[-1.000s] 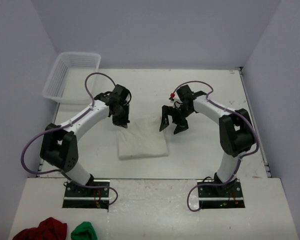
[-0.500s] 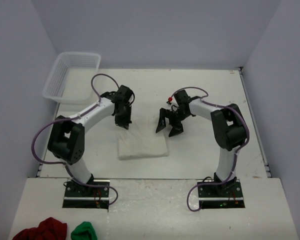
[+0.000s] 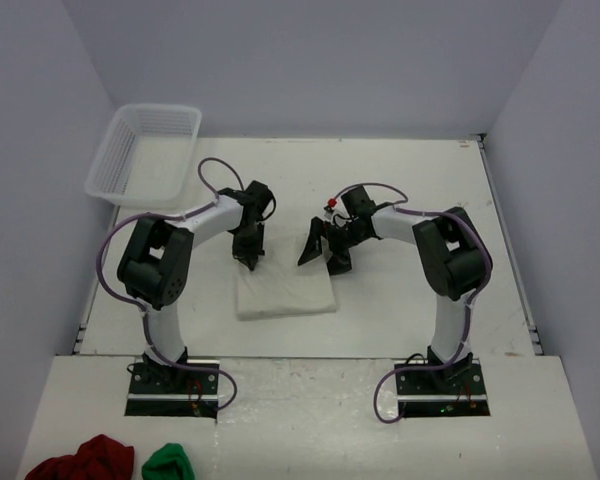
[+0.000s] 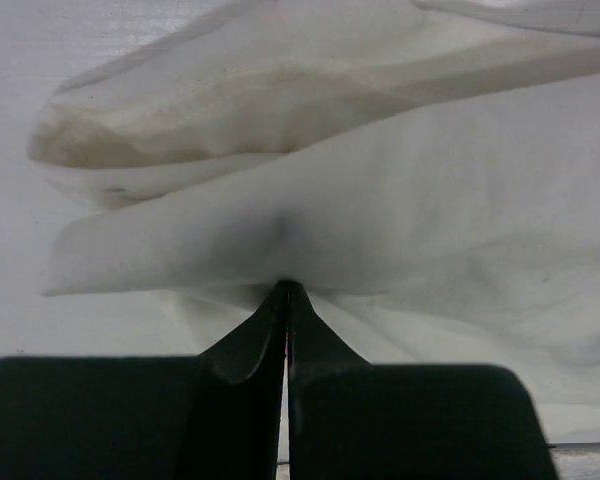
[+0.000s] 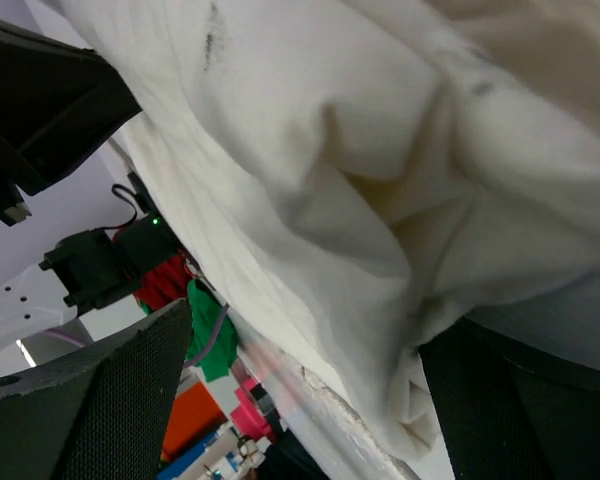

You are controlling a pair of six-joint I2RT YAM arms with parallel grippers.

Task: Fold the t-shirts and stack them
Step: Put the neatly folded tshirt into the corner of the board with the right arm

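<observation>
The folded off-white t-shirt (image 3: 285,288) lies central on the surface (image 3: 420,190). The left gripper (image 3: 248,260), jaws together, presses its far-left corner, likely pinning it, while the right gripper (image 3: 322,260), jaws apart, straddles the far-right edge, seemingly to grasp.

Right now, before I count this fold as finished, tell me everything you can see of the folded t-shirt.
The t-shirt is plain off-white cotton-like cloth, folded into a rough rectangle, lying flat on the table between the arms. Its rear edges look rumpled. The shut left gripper touches its rear left corner; the open right gripper straddles its rear right edge.
</observation>
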